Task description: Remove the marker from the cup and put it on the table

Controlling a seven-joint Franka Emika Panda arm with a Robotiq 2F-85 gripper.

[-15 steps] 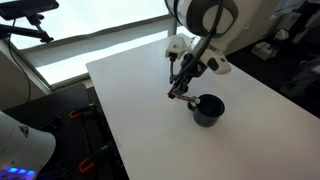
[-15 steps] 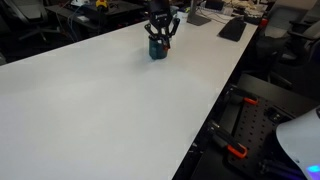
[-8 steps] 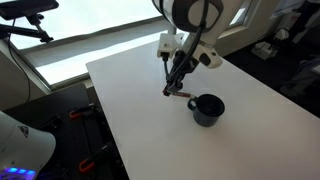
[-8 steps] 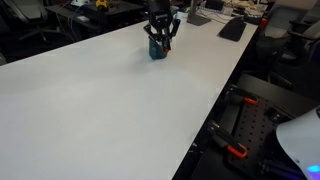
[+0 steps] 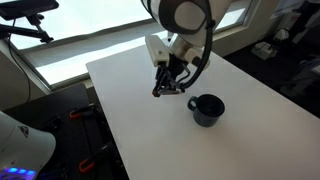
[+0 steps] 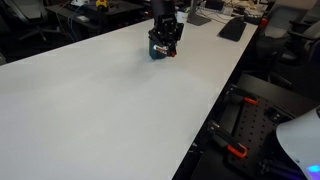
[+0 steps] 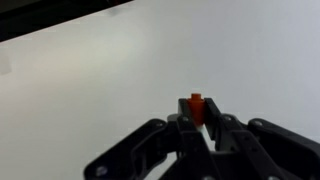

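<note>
My gripper [image 5: 160,91] is shut on the marker, whose red end [image 7: 196,107] sticks out between the fingertips in the wrist view. It hangs low over the white table [image 5: 130,120], to the left of the dark cup [image 5: 207,109], apart from it. In an exterior view the gripper [image 6: 163,48] stands in front of the cup [image 6: 155,50] and hides most of it. The marker's body is partly hidden by the fingers. The wrist view shows only bare table [image 7: 90,90] below the gripper [image 7: 198,120].
The table's near edge [image 5: 108,135] drops to a dark floor with equipment. A window ledge runs behind the table. A keyboard [image 6: 232,28] and clutter lie at the far end of the table. Chairs stand beyond.
The gripper has carried the marker left, away from the cup.
</note>
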